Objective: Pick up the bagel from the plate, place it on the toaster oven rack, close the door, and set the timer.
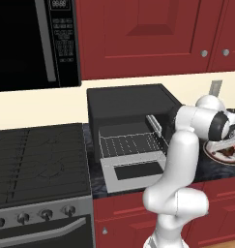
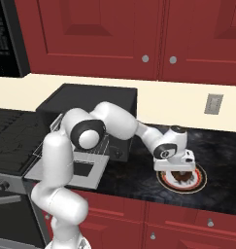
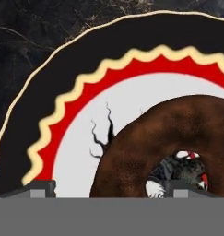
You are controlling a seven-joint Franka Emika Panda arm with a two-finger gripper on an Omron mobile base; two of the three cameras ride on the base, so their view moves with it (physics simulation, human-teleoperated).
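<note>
1 bagel [image 3: 178, 138], dark brown ring, flat on the plate [image 3: 85, 69] at counter's right end.
Probably light, slightly yielding, not fragile; best pinched across 1 side of the ring. Gripper [image 3: 111, 189] low over it, jaws wide astride that side, nothing held. Toaster oven [image 1: 128, 104] well left, door [image 1: 131, 172] down, rack [image 1: 131, 143] out; path unobstructed.
</note>
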